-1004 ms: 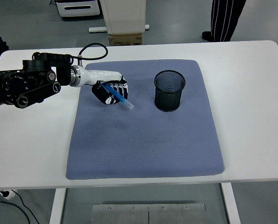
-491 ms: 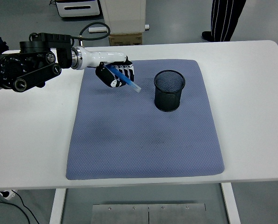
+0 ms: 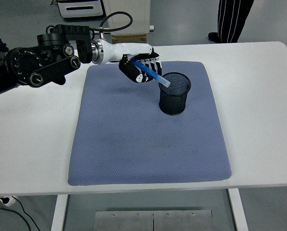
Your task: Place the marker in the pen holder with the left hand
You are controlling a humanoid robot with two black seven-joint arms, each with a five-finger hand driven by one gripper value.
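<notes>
While a person in striped trousers stands beyond the far edge of the white table, the robot's left hand reaches in from the left over a blue-grey mat. Its fingers are curled tight around a blue marker, which slants down to the right. The marker's pale tip sits at the left rim of a black mesh pen holder, over the opening; whether it touches the rim cannot be told. The holder stands upright on the far right part of the mat, just beside the hand. The black left arm stretches across the table's far left corner, a cable looping above its white wrist. A cardboard box rests on the floor behind the table.
</notes>
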